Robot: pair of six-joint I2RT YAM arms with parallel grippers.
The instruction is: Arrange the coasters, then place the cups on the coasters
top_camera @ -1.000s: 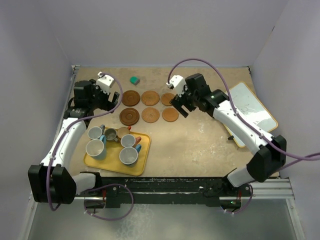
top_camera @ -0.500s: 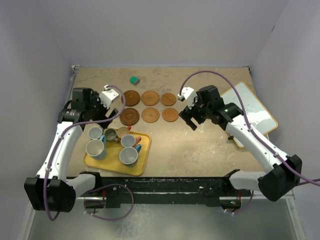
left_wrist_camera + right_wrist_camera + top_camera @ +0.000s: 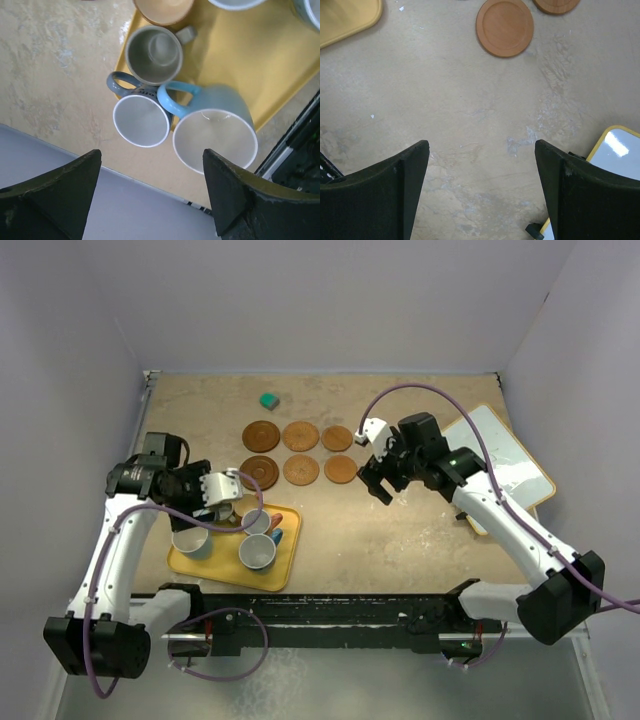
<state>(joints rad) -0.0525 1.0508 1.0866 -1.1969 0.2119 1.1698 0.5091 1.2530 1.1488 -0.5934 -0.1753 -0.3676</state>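
Six coasters lie in two rows of three at the far middle of the worktop; the cups stand bunched on a yellow tray at near left; the left jaws hang wide open above the tray's far-left cups, with a blue cup and a grey cup seen below the gap; the right jaws hang open and empty over bare worktop, just right of the coasters.
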